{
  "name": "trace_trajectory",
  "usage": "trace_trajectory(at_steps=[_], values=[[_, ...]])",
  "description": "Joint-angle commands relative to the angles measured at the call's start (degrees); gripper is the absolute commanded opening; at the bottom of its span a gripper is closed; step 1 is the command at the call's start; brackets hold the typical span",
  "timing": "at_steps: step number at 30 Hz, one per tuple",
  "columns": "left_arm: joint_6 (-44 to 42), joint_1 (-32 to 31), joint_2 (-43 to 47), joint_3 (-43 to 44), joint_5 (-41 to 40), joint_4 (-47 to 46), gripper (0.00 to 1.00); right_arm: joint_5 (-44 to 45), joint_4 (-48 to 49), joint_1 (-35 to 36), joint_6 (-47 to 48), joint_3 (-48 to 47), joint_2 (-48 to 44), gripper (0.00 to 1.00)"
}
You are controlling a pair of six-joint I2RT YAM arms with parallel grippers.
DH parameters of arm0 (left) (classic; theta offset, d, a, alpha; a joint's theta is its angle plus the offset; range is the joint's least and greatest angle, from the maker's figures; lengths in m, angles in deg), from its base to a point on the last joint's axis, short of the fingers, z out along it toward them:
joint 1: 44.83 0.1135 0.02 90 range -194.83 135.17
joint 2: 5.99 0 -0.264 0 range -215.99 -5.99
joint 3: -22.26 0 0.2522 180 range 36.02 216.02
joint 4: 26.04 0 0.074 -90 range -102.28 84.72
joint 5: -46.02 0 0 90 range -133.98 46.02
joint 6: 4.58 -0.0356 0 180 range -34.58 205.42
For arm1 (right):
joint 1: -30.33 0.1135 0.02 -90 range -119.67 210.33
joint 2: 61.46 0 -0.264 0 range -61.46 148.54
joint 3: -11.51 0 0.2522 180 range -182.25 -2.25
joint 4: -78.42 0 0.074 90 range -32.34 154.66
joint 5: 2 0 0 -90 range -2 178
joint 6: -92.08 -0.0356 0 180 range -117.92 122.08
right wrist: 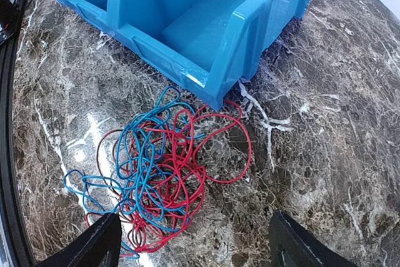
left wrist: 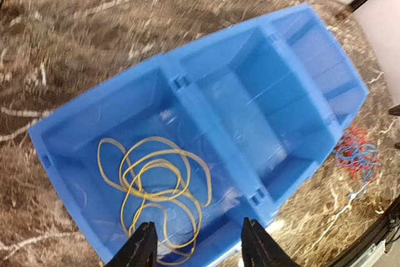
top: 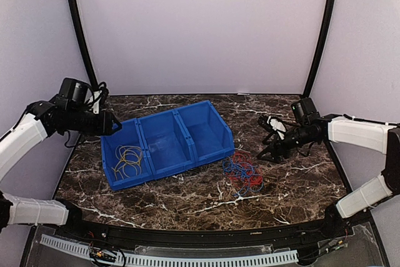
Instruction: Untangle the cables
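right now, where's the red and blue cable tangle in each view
top external: red and blue tangle right of the blue bin
left wrist: tangle at far right edge, past the bin's end
right wrist: tangle lower centre, at the bin's corner
shared landmark: the blue bin

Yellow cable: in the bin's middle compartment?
No, in the top view the yellow cable lies in the blue bin's leftmost compartment.

Rear overhead overview; close wrist views, left over blue bin (top: 164, 142), right over cable tangle beside it

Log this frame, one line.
yellow cable: in end compartment of blue bin | red-blue cable tangle: beside bin | left gripper: part open | right gripper: open
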Motion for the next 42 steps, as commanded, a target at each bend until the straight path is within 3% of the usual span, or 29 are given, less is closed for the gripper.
trace_trajectory(at_steps=[1,6,11,15,20,23,27,42], values=[[1.90,-5.84,6.07,-0.48,-1.58,-14.44,0.47,-0.10,0.39,-0.23,-0.48,-1.36,-0.24,0.83],[2.87,-15.17,3.66,-1.85,-1.15,-26.85,0.44,0.47,0.69,-0.25,-0.70,-1.49,-0.36,0.82],[1.16,-28.41,-3.54,-2.41,-2.09,-36.73,0.42,-1.17,-0.02,-0.21,0.32,-1.23,-0.54,0.73],[-0.67,-36.41,-13.36,-0.51,-4.28,-42.59,0.39,-2.89,-1.48,-0.22,2.02,-1.55,0.72,0.65],[-2.65,-46.27,-30.19,5.07,-8.34,-44.48,0.43,-2.36,-1.57,-0.16,2.28,-1.54,1.59,0.66],[-2.86,-48.29,-40.52,12.71,-11.75,-40.26,0.44,-2.38,-1.57,-0.13,2.35,-1.49,1.54,0.67],[-2.21,-48.58,-47.49,18.33,-15.23,-37.00,0.41,-2.25,-1.67,-0.14,2.28,-1.40,1.48,0.68],[-5.89,-48.55,-56.10,27.35,-15.36,-36.64,0.33,-1.62,-1.78,-0.13,2.72,-1.33,1.23,0.69]])
